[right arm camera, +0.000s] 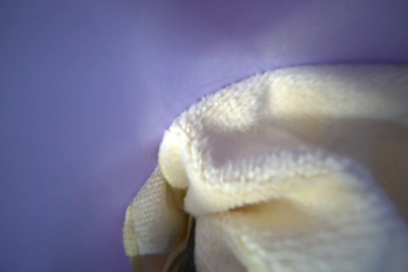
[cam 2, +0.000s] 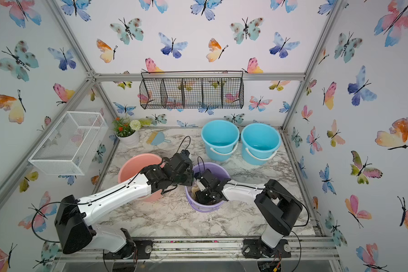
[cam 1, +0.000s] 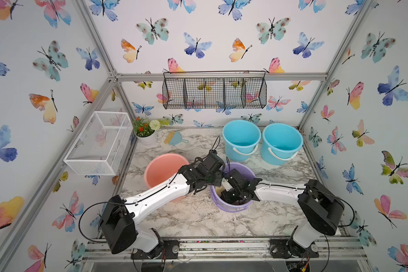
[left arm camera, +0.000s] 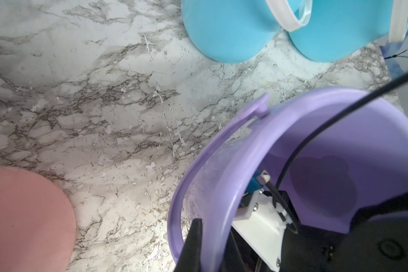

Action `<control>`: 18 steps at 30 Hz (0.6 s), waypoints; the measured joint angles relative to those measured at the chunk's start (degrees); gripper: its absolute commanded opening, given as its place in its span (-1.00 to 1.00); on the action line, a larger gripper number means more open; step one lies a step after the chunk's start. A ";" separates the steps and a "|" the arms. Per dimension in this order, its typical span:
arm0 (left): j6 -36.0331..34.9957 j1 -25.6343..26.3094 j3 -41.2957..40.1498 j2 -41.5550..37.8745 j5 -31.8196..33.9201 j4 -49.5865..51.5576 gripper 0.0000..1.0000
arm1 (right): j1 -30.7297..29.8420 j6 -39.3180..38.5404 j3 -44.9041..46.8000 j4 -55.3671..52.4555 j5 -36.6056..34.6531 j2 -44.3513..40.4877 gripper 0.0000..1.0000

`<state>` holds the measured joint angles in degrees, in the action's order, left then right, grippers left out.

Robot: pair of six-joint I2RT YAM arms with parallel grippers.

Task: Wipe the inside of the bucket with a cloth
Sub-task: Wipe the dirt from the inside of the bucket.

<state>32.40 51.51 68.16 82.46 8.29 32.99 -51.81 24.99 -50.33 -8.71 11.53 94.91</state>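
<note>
Cloth (right arm camera: 280,169), pale yellow, against inner wall of purple bucket (right arm camera: 80,117).

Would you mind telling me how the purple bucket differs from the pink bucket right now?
The purple bucket has the right arm reaching into it with the pale yellow cloth inside; the pink bucket shows nothing inside where visible. The left gripper clamps the purple bucket's rim, while the left arm only passes over the pink bucket. Both stand upright on the marble table.
</note>
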 measured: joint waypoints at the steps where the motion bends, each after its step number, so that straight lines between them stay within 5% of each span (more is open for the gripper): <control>1: 0.00 -0.09 0.11 0.00 0.31 -0.31 -1.00 | 0.00 -0.20 0.07 1.33 -2.25 0.00 -0.97; 10: -0.02 -0.13 0.20 0.00 1.79 -2.40 -1.00 | -0.59 -5.62 1.03 7.91 -24.85 0.00 -0.97; 18: 0.22 -0.17 0.20 0.04 2.12 -2.84 -1.00 | -1.05 -10.12 -3.78 0.00 -40.63 2.62 -0.97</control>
<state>32.62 51.33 68.36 82.50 10.41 30.15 -52.86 14.87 -54.11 -8.71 -29.10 97.54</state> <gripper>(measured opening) 0.116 0.069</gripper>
